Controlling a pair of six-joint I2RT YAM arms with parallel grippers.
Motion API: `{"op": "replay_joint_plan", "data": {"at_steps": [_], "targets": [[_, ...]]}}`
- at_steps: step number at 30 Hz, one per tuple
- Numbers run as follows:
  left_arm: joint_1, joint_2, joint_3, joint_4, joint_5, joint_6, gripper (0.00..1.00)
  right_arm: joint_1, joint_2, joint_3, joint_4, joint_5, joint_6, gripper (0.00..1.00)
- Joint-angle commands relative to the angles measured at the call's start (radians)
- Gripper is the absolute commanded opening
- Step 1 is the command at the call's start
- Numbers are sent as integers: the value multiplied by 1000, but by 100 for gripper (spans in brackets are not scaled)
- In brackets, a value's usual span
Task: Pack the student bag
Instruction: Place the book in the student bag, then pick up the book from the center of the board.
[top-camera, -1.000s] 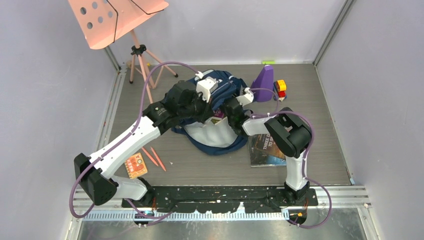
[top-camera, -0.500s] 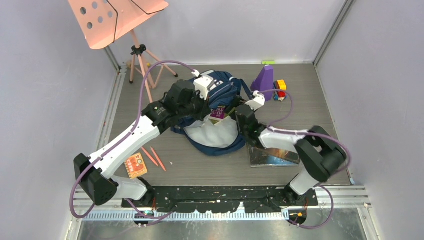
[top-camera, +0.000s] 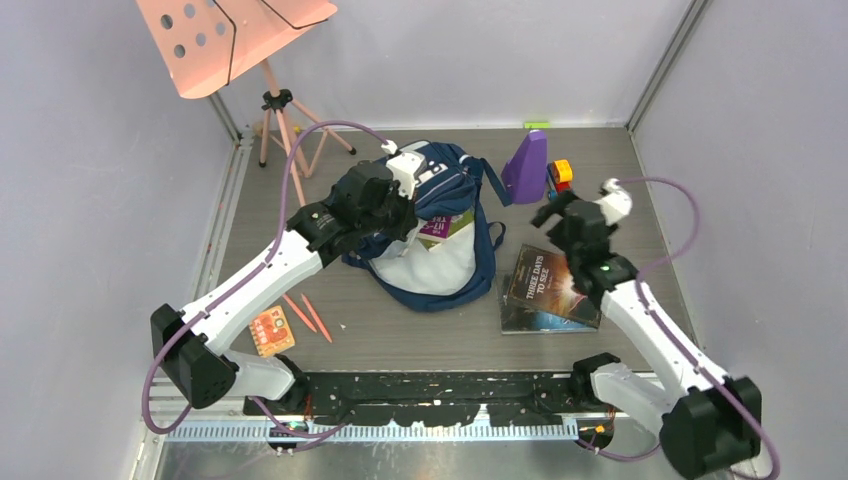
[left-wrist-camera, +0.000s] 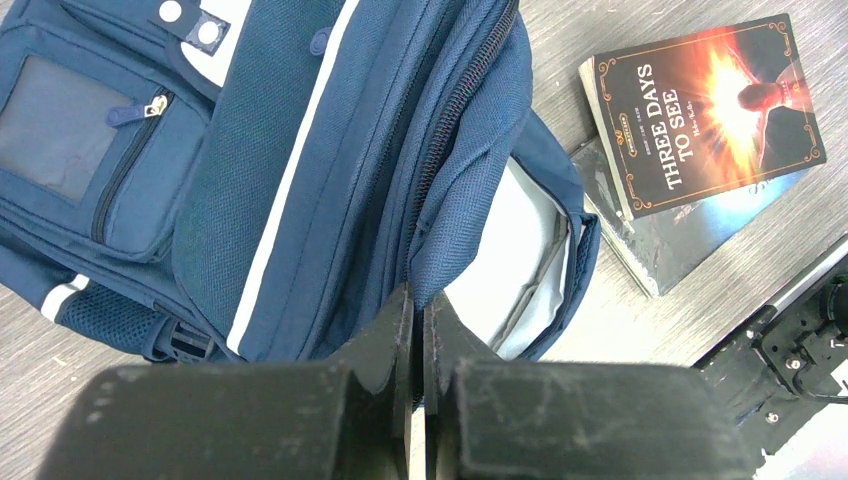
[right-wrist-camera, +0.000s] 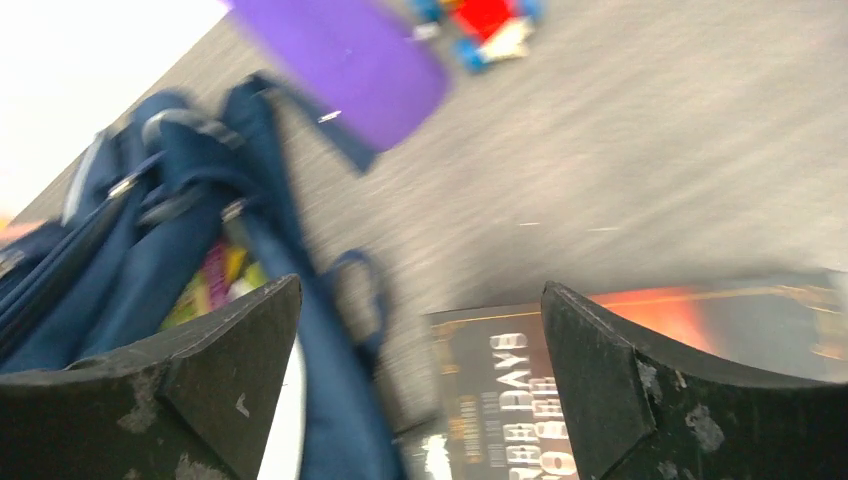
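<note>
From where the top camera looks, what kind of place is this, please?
Probably a lab test cell: plain lilac walls enclose a grey table, with staged school props, a student bag and a book.

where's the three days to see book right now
In the top view the book lies on the table just right of the student bag, atop a second dark book, under the right arm's open fingers.
</note>
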Motion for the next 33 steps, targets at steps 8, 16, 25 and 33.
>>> {"op": "replay_joint_plan", "data": {"at_steps": [8, 16, 25, 33], "targets": [[14, 4, 51, 9, -5, -2, 0, -669, -24, -89, -272, -315, 89, 100], [14, 1, 50, 14, 36, -10, 0, -803, 117, -140, -155, -401, 74, 100], [16, 8, 51, 17, 65, -26, 0, -765, 201, -164, -24, -744, 83, 69], [16, 15, 52, 15, 77, -31, 0, -616, 94, -171, -61, -661, 44, 60]]}}
